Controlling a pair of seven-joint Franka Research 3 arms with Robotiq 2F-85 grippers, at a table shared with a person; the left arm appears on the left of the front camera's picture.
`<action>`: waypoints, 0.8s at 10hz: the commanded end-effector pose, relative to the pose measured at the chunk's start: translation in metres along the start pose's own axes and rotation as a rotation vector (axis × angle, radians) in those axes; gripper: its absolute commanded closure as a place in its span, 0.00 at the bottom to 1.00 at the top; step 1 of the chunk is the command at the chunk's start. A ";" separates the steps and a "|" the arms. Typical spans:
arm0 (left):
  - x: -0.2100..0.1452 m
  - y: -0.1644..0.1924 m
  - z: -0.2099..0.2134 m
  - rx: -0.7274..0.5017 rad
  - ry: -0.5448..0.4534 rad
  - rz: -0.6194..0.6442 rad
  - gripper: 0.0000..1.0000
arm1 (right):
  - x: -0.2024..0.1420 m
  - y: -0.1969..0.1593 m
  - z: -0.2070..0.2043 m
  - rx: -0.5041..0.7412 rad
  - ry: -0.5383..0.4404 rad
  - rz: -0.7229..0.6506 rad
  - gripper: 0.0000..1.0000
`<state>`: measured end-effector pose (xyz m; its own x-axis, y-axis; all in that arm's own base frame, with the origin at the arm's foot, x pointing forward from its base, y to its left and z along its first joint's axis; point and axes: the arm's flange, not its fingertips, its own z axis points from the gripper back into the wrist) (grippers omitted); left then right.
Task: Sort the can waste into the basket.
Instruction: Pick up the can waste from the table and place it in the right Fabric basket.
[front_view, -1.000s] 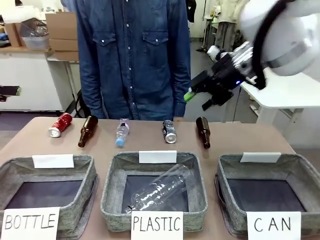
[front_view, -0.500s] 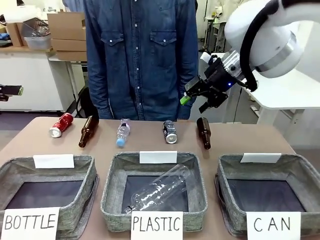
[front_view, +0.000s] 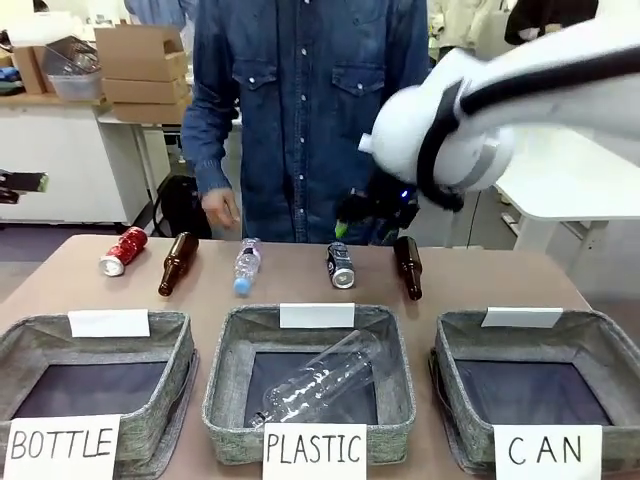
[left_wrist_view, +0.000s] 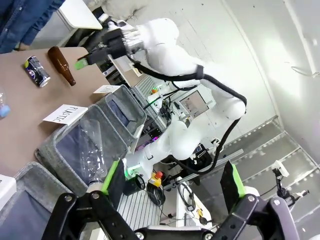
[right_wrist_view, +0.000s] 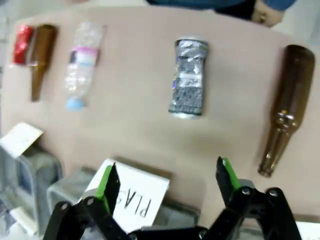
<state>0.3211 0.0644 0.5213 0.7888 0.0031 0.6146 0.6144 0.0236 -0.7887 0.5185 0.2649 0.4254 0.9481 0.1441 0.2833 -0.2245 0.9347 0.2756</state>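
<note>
The black can (front_view: 340, 265) lies on its side at the back middle of the table, and the red can (front_view: 123, 250) lies at the back left. My right gripper (front_view: 358, 212) hangs open well above the black can. From the right wrist, the black can (right_wrist_view: 188, 77) lies ahead of the open gripper (right_wrist_view: 166, 179), apart from it, with the red can (right_wrist_view: 22, 37) far left. The grey basket (front_view: 520, 330) with the "CAN" card stands at the front right. My left gripper (left_wrist_view: 172, 180) is open and holds nothing. From there the black can (left_wrist_view: 37, 71) and the right gripper (left_wrist_view: 92, 52) show far off.
Two brown bottles (front_view: 177, 262) (front_view: 407, 265) and a small plastic bottle (front_view: 245, 265) lie in the back row. The "PLASTIC" basket (front_view: 225, 400) holds a clear bottle; the "BOTTLE" basket (front_view: 170, 400) stands at front left. A person's hand (front_view: 218, 207) hangs behind the table.
My right arm has swung left and down from the right rear until its gripper is over the black can. The person has shifted right and a hand now shows.
</note>
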 end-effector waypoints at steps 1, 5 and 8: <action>0.002 -0.002 -0.001 -0.018 -0.008 -0.023 0.00 | 0.044 0.031 -0.040 -0.155 0.068 -0.044 0.00; 0.002 -0.002 -0.001 -0.018 -0.008 -0.023 0.00 | 0.061 0.037 -0.115 -0.187 0.251 -0.014 0.00; 0.002 -0.002 -0.001 -0.018 -0.008 -0.023 0.00 | 0.065 0.034 -0.128 -0.230 0.282 -0.027 0.00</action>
<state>0.3211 0.0643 0.5214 0.7888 0.0028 0.6147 0.6145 0.0233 -0.7886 0.5935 0.3465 0.3314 0.9859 0.1667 0.0156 -0.1674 0.9840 0.0611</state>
